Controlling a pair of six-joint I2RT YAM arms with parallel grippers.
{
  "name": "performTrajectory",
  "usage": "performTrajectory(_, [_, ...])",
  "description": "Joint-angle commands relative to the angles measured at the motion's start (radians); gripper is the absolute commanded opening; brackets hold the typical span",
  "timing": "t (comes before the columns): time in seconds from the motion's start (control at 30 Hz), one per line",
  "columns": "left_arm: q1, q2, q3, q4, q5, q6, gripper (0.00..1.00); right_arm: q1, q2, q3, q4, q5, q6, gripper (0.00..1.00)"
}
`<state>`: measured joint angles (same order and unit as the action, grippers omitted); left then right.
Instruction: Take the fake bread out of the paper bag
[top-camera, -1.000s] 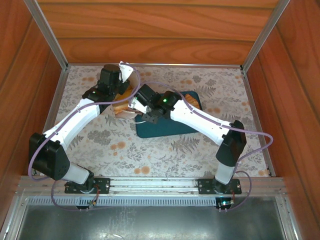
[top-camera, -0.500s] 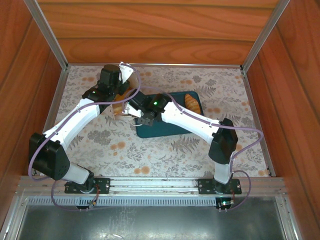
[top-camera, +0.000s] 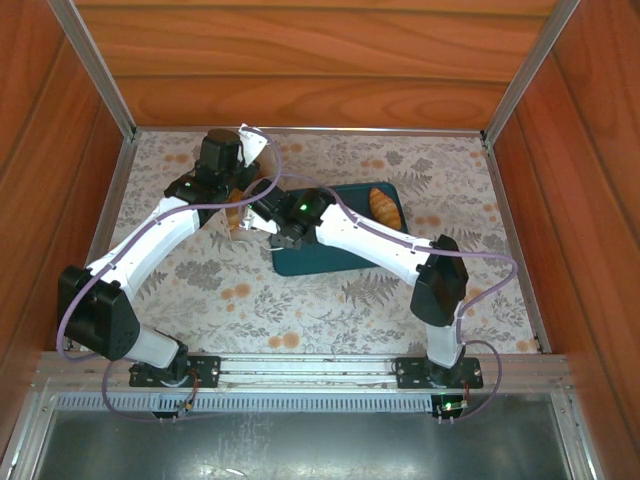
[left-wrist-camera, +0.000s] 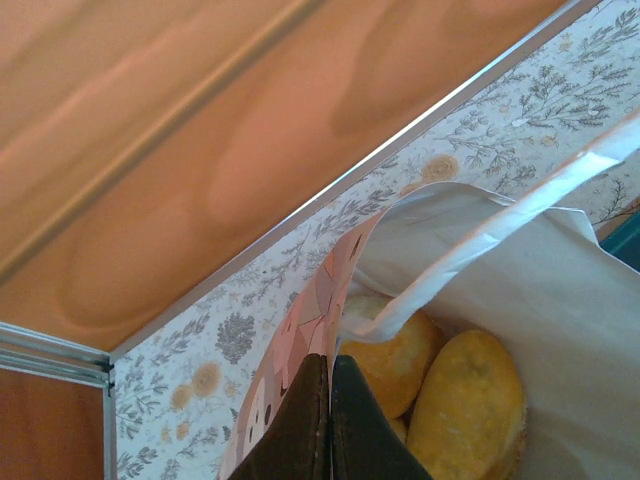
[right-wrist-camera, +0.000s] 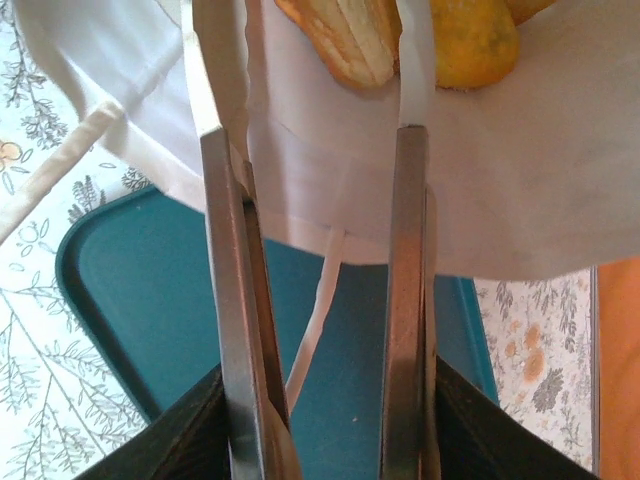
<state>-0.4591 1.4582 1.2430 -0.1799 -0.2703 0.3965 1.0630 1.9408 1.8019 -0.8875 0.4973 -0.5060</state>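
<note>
The white paper bag (top-camera: 255, 148) is tipped toward the teal tray, and my left gripper (left-wrist-camera: 330, 375) is shut on its rim (left-wrist-camera: 345, 290). Inside it lie golden pieces of fake bread: a round roll (left-wrist-camera: 400, 355) and an oval roll (left-wrist-camera: 470, 405). My right gripper (top-camera: 260, 213) is at the bag's mouth, open, its fingers (right-wrist-camera: 222, 250) reaching over the bag's lower edge (right-wrist-camera: 330, 200). A ridged croissant (right-wrist-camera: 335, 35) and a roll (right-wrist-camera: 470, 35) lie just ahead, near the fingertips, nothing gripped. Another croissant (top-camera: 384, 207) lies on the tray.
The dark teal tray (top-camera: 330, 255) lies under my right wrist (right-wrist-camera: 130, 290). A loose bag handle (right-wrist-camera: 315, 310) hangs between the right fingers. Wooden walls and metal rails (left-wrist-camera: 300, 215) close in the floral table (top-camera: 250, 300) on three sides.
My right arm has shifted slightly left at the bag's mouth, uncovering more of the croissant on the tray. The left gripper has kept its hold on the rim.
</note>
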Motion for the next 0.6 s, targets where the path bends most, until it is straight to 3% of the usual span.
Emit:
performTrajectory(0.0, [0.001, -0.022, 0.016, 0.026, 0.017, -0.001, 0.00, 0.013, 0.021, 0.027, 0.014, 0.026, -0.014, 0.46])
performTrajectory(0.57, [0.001, -0.012, 0.018, 0.025, -0.014, 0.002, 0.00, 0.017, -0.046, -0.008, 0.023, 0.044, 0.082, 0.24])
